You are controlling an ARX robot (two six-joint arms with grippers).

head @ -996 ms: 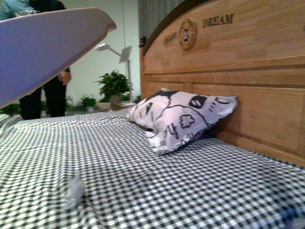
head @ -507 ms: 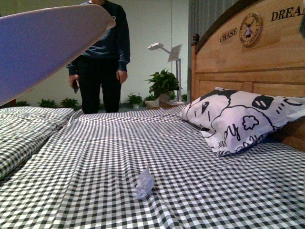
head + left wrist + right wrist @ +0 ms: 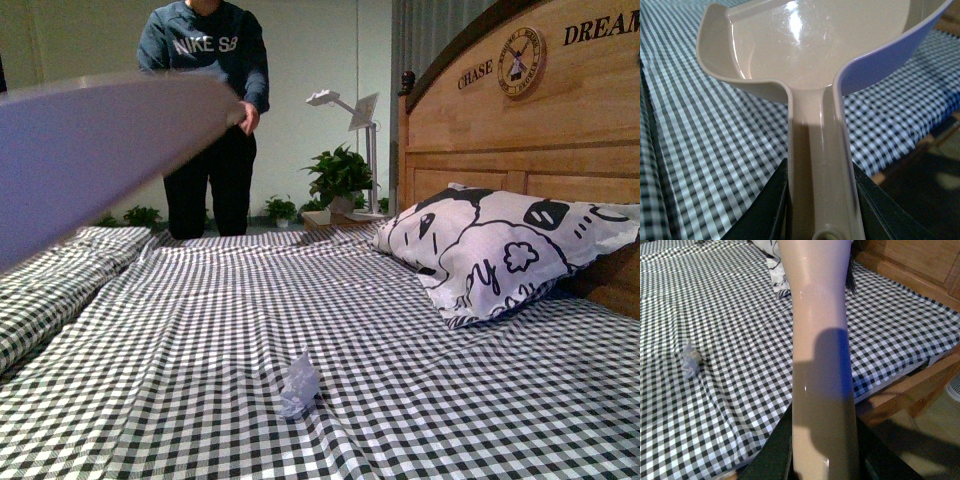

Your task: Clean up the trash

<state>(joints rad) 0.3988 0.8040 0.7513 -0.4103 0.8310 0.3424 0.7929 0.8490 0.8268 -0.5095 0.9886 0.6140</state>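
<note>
The trash is a small crumpled white wad lying on the checked bedsheet in the near middle of the bed; it also shows as the wad in the right wrist view. My left gripper is shut on the beige dustpan's handle, and the pan's scoop is empty. In the front view the dustpan hangs raised at the upper left, well above the sheet. My right gripper is shut on the brush's beige handle; its bristles are barely visible past the handle.
A large white pillow with black cartoon prints leans on the wooden headboard at the right. A person stands past the bed's far end beside potted plants. The bed's wooden edge runs beside my right arm.
The view swung left across the bed, so the trash moved from lower left to near centre. In the last half second the dustpan tilted lower and the person shifted.
</note>
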